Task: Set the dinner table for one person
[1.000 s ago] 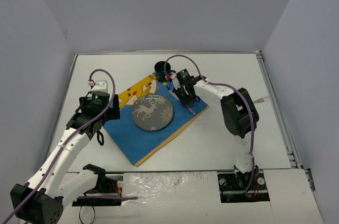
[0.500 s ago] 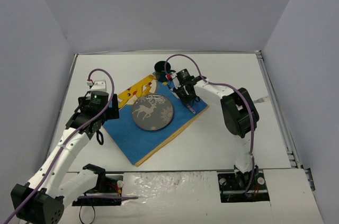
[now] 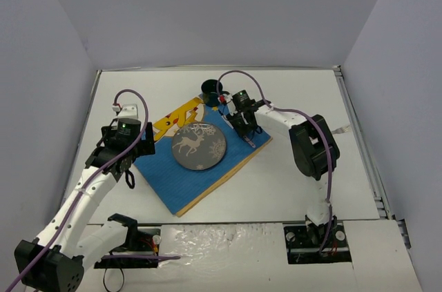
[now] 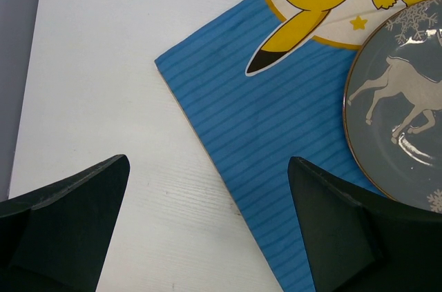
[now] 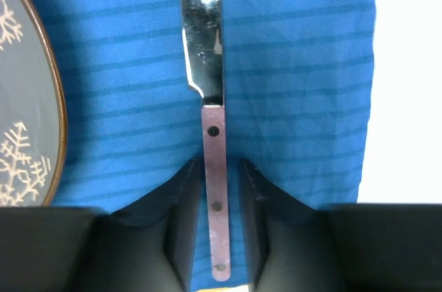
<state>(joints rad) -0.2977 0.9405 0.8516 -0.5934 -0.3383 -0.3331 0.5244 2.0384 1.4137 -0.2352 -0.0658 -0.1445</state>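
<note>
From above, the right gripper (image 3: pixel 242 125) hangs over the knife (image 3: pixel 250 140) on the mat (image 3: pixel 173 181), right of the plate (image 3: pixel 199 146), on the table (image 3: pixel 290 92); the left gripper (image 3: pixel 135 148) is well apart. Left wrist: its jaws gape wide near the mat's corner. Right wrist: jaws slightly apart straddle the knife's handle, blade pointing straight ahead

Dinner table (image 3: pixel 155 88): large flat rectangular tabletop, white and matte, lying level, with its far and side edges against grey walls (image 3: pixel 207 16). A blue striped placemat (image 3: pixel 179 181) lies on it near the middle, turned askew to the table's edges. Bare white surface shows all round the placemat, widest at the right.
</note>
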